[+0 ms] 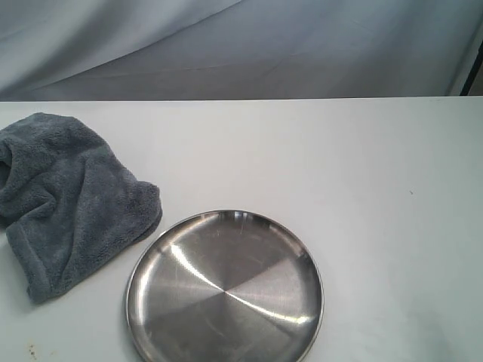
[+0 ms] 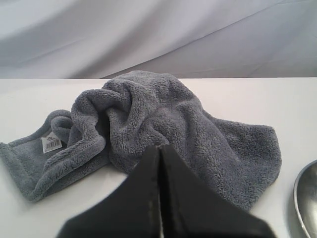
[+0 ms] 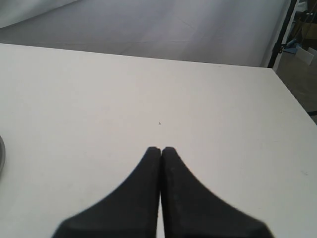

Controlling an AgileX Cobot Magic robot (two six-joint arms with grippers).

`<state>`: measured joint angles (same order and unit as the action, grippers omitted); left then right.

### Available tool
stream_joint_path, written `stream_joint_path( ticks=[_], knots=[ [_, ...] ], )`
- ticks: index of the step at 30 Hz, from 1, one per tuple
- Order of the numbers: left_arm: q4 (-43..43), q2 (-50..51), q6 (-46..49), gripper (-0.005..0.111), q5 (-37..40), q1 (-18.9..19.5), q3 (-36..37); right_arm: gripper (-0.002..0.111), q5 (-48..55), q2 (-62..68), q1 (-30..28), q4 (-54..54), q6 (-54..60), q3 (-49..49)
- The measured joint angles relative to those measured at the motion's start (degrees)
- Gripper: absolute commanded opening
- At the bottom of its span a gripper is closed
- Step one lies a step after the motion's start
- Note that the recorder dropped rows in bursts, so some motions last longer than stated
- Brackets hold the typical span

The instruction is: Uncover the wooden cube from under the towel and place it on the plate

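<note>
The dark grey plush towel [image 1: 68,200] lies bunched at the left of the white table, humped in the middle [image 2: 148,114]. The wooden cube is hidden from every view. The shiny steel plate [image 1: 224,290] rests at the front centre, just right of the towel; a sliver of its rim [image 2: 306,198] shows in the left wrist view. My left gripper [image 2: 159,147] is shut with nothing in it, its tips just in front of the towel's near edge. My right gripper [image 3: 161,148] is shut too, over bare table. Neither gripper appears in the exterior view.
A white label [image 2: 51,144] is sewn to the towel's flat corner. A grey curtain [image 1: 241,45] hangs behind the table's far edge. The table's right edge [image 3: 292,94] shows in the right wrist view, with a dark stand [image 3: 285,29] beyond it.
</note>
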<state>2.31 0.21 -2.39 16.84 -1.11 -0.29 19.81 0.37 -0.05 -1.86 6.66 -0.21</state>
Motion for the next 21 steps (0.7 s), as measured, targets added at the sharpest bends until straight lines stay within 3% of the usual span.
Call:
stream_joint_path(
  ticks=[11,21],
  knots=[
    [0.00,0.00,0.00,0.000,-0.73,0.00,0.00,0.000,0.00,0.00,0.00,0.00,0.00,0.00],
    [-8.43,0.00,0.00,0.000,-11.63,0.00,0.00,0.000,0.00,0.00,0.00,0.00,0.00,0.00]
  ],
)
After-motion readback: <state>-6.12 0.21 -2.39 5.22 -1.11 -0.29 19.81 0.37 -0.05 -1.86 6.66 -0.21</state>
